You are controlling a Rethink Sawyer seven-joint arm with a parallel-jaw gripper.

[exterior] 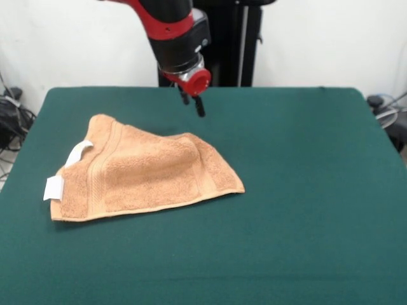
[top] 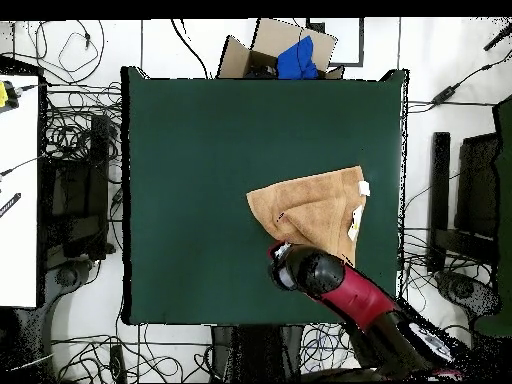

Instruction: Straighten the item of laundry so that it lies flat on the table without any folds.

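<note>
Front view: the soft, light towel lies folded on the tabletop; grab its 4 o'clock corner. The tool hovers empty, fingers wide open.

Red and black arm, thin black fingers

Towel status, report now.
End effector above table's far side, off towel, state unclear. Towel folded over, not flat. Table otherwise unobstructed.

Peach-orange terry towel lay folded and rumpled, white tag showing, on the green table, just below the gripper.
</note>
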